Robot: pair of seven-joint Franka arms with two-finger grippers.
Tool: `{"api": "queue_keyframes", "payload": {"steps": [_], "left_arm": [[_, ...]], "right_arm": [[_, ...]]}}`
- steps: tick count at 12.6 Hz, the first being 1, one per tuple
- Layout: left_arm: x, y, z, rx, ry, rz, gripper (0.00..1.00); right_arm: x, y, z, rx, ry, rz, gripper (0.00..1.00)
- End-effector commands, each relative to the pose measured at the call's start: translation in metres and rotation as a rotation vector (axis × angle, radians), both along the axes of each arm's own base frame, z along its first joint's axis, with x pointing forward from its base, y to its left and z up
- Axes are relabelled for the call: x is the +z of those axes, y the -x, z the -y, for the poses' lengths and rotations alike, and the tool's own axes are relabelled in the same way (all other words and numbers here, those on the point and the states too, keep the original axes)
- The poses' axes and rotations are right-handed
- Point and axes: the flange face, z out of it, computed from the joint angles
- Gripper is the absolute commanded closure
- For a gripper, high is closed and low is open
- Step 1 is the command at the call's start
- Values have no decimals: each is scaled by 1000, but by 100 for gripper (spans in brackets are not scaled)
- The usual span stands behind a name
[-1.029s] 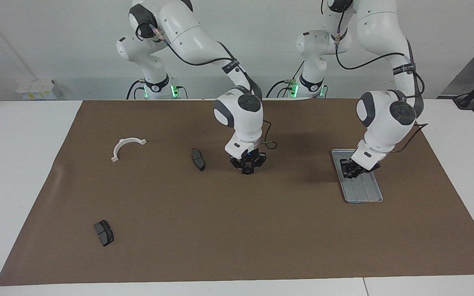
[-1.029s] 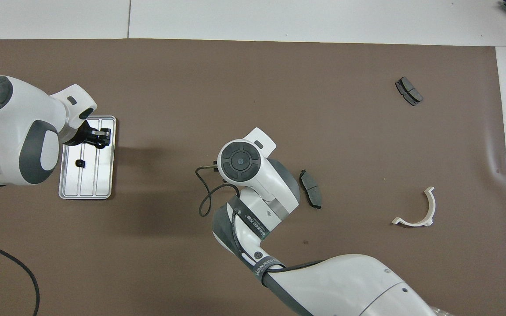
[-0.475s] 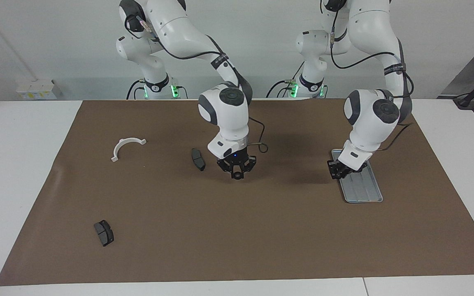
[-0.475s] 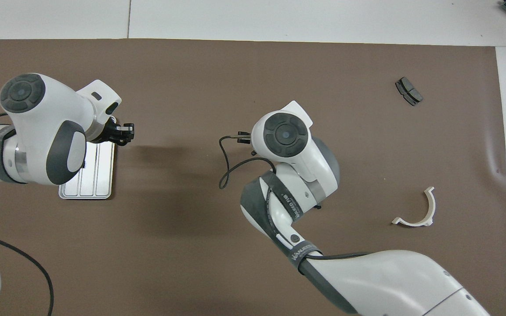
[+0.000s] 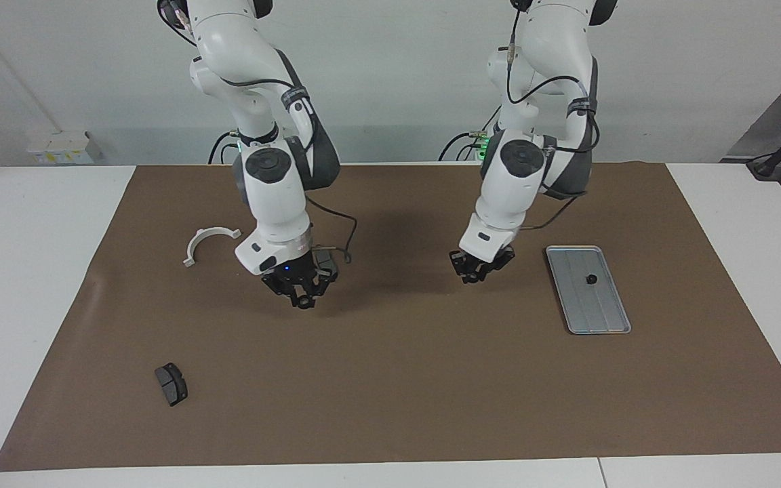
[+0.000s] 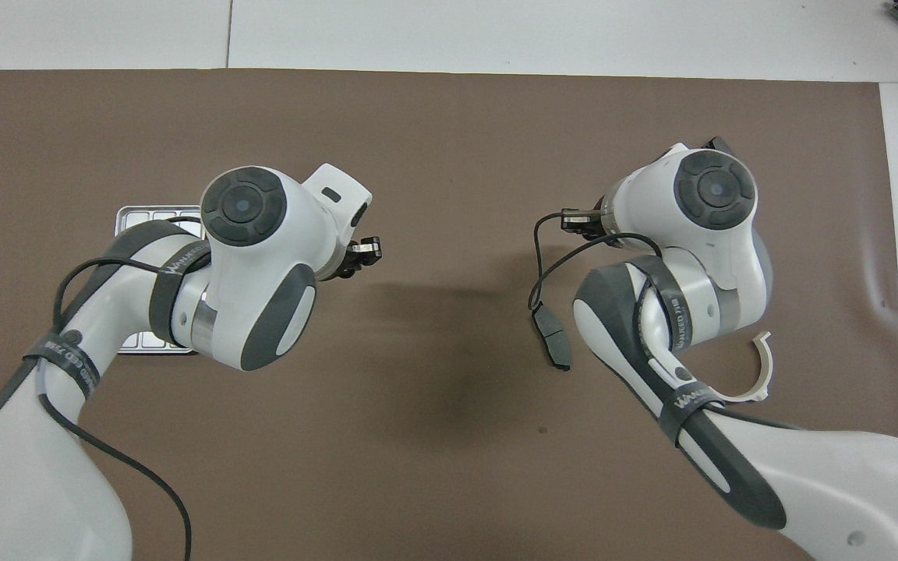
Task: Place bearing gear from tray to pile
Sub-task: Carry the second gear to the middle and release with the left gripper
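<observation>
The right gripper (image 5: 304, 299) hung over the brown mat beside a brake pad (image 6: 554, 336), closed on a small dark gear. The left gripper (image 5: 477, 273) hovered beside the tray (image 5: 604, 317), fingers narrow; what it held I couldn't tell. One small dark part (image 5: 591, 278) sat in the tray

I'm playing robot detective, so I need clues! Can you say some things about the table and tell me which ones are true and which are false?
1. A small black part lies on the tray. True.
2. The white bracket is on the tray. False: it lies on the mat, toward the right arm's end.
3. The left hand is over the tray. False: it is over the mat beside the tray.
4. A dark pad lies farther from the robots than the bracket. True.
</observation>
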Motion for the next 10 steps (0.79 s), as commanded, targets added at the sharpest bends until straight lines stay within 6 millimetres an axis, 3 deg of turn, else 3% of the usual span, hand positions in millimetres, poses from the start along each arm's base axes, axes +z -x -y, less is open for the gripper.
{"api": "queue_keyframes", "payload": {"steps": [1, 3, 5, 7, 9, 10], "left_arm": [[-12, 9, 38, 7, 14, 6, 90], [-33, 17, 61, -6, 32, 26, 88], [-43, 27, 71, -27, 23, 11, 77], [-47, 35, 80, -46, 19, 5, 56], [-46, 39, 84, -53, 19, 4, 30], [-46, 43, 88, -60, 16, 1, 22]], "right_arm": [[-12, 10, 62, 62, -14, -30, 100], [-24, 18, 93, 77, -6, -55, 100], [-31, 24, 125, 88, 1, -72, 100], [-37, 32, 143, 82, 2, -89, 100], [-46, 44, 147, 87, 2, -115, 100], [-50, 48, 147, 87, 2, -124, 100]]}}
